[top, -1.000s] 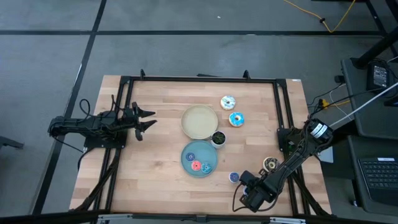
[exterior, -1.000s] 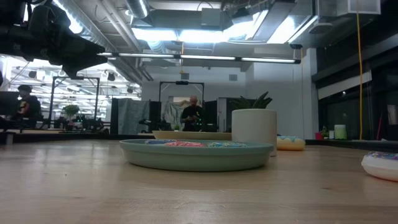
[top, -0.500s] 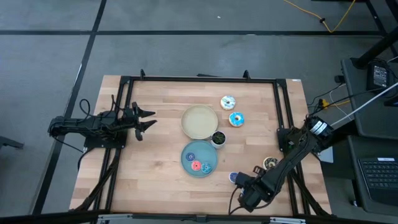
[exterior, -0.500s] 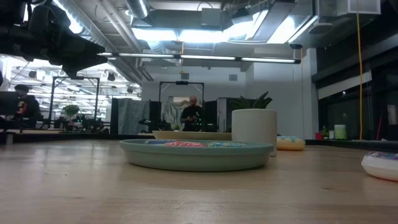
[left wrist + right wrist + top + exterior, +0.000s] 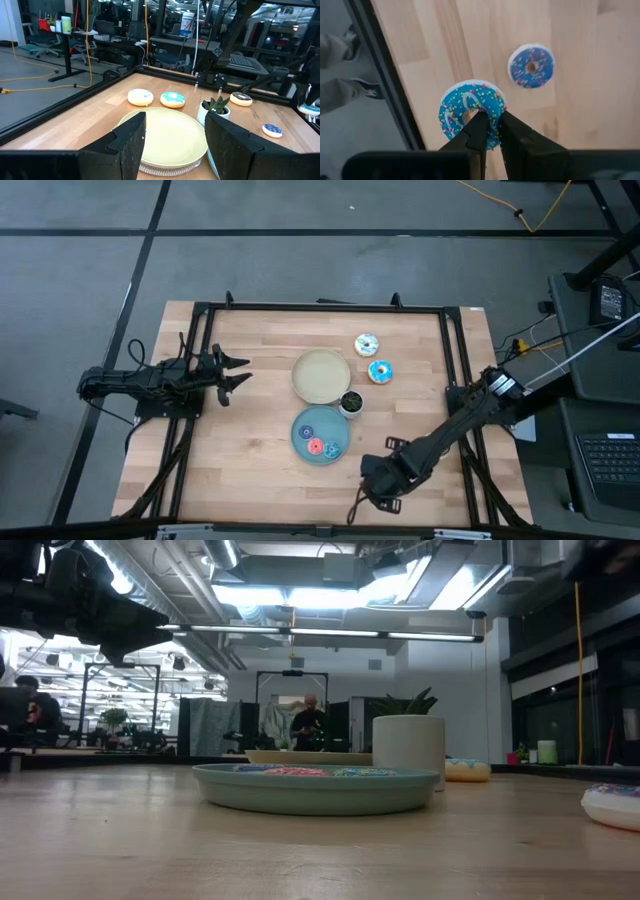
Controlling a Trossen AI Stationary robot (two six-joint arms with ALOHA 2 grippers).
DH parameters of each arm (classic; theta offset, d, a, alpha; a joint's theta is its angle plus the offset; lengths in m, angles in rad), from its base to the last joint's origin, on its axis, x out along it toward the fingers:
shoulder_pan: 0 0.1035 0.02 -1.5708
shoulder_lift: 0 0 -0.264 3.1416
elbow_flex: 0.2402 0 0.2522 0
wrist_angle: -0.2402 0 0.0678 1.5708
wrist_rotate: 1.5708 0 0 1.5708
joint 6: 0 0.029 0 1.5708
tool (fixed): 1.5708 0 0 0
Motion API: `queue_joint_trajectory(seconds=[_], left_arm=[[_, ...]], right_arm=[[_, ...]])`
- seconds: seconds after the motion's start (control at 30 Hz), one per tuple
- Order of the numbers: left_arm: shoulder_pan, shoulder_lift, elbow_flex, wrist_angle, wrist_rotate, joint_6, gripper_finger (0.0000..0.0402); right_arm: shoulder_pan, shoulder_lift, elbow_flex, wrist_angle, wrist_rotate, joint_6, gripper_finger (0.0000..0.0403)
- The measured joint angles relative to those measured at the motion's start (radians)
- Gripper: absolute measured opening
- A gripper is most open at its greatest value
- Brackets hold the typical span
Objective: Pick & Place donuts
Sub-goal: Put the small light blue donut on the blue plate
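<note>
Eight donuts [image 5: 366, 344], two plates [image 5: 320, 376], one plant pot [image 5: 351, 401].

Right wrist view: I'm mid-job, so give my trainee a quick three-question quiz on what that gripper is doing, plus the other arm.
1. True or false: the right gripper is shut on the rim of a light-blue iced toy donut with sprinkles.
2. The dark-blue sprinkled toy donut lies: A) flat on the bare wooden table; B) on a cream plate; C) between the right gripper's fingers.
3. In the left wrist view, is the left gripper, waiting at the table's left side, open or shut?

Key: 1 true; 2 A; 3 open.
</note>
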Motion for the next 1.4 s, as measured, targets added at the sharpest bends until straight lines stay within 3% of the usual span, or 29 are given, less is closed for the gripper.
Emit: queue_joint_trajectory(seconds=[1.4], left_arm=[[0.0,0.0,0.0,0.0,0.0,0.0,0.0196]], right_arm=[[-0.342,0.338,0.631,-0.233,0.038,-0.704,0.0045]])
